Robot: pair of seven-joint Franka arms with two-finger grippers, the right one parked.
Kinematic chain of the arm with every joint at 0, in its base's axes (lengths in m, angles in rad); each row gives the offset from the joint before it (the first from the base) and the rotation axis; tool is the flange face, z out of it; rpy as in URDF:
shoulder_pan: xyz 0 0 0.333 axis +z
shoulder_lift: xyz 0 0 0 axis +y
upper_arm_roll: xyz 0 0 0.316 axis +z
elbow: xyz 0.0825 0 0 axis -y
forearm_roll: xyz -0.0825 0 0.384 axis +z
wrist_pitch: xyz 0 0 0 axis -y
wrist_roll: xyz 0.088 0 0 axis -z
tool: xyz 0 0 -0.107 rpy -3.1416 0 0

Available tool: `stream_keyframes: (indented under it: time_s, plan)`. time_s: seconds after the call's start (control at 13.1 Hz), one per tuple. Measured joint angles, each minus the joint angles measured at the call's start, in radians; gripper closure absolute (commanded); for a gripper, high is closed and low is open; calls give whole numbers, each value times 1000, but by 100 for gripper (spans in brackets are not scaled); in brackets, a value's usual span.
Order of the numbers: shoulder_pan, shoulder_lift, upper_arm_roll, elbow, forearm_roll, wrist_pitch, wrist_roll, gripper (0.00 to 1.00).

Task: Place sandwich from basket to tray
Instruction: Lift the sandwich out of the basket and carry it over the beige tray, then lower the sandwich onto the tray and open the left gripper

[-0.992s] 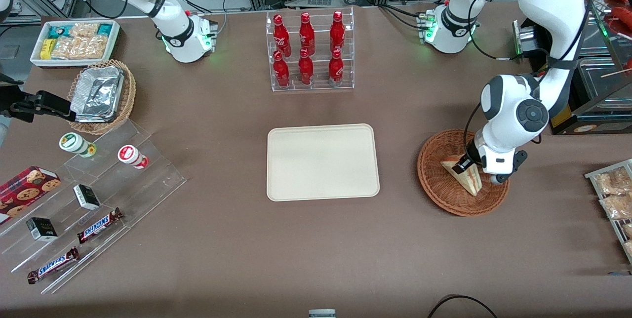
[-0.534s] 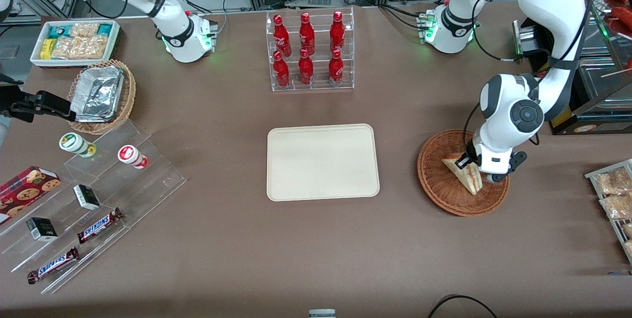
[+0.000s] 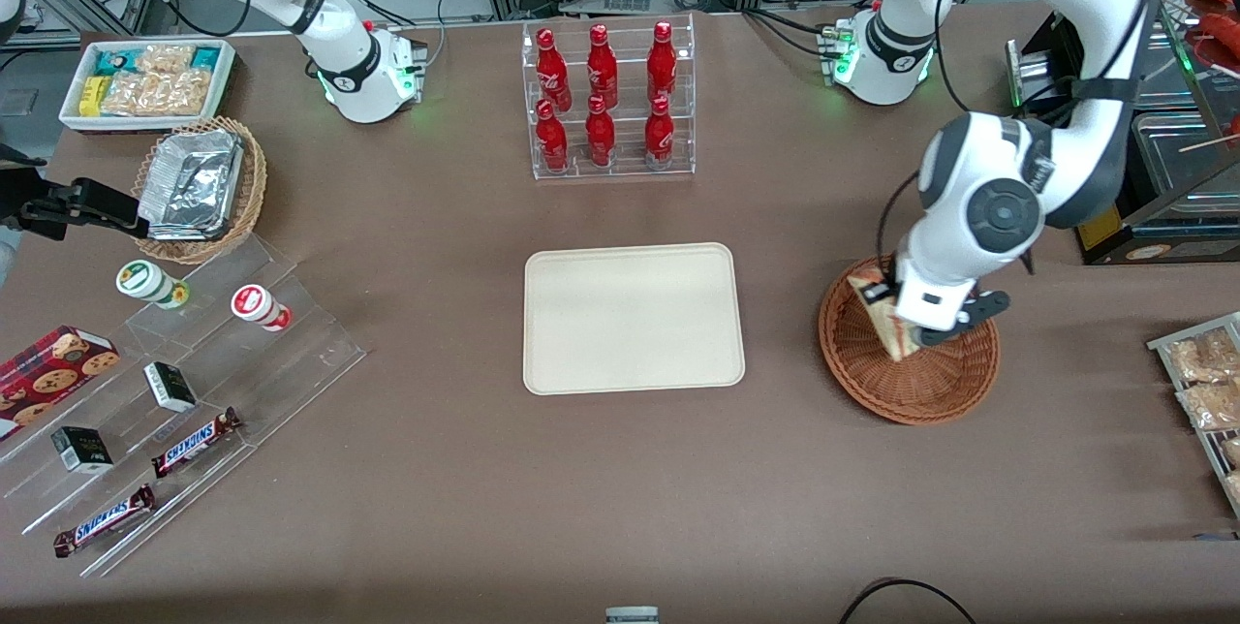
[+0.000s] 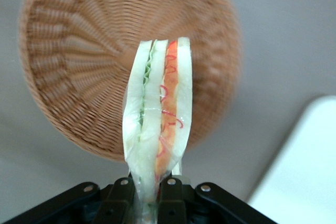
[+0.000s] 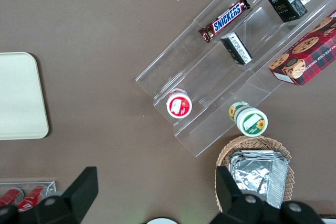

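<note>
My left gripper (image 3: 886,299) (image 4: 150,190) is shut on the sandwich (image 3: 883,324) (image 4: 156,111), a pale bread wedge with red, orange and green filling along its edge. It holds the wedge lifted above the reddish-brown woven basket (image 3: 911,372) (image 4: 79,61), over the rim on the tray's side. The black fingers (image 4: 119,192) pinch the wedge's thin end. The cream-beige tray (image 3: 634,317) (image 4: 304,166) lies flat at the table's middle, toward the parked arm from the basket, with nothing on it.
A clear rack of red bottles (image 3: 608,101) stands farther from the front camera than the tray. Toward the parked arm's end are a tan basket of foil containers (image 3: 199,186), a white snack bin (image 3: 147,81) and an acrylic stand with candy bars (image 3: 174,391). Snack packets (image 3: 1201,382) lie at the working arm's end.
The gripper has risen with the sandwich out of the basket and shifted a little toward the tray. The arm's wrist has swung up and over.
</note>
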Motion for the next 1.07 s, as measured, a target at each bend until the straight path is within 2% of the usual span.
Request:
stream_keyframes:
  time_s: [0.53, 1.07]
  plan:
    - [-217, 221, -33, 247, -1, -6, -188, 100]
    - [-391, 398, -34, 430, 0, 21, -268, 100]
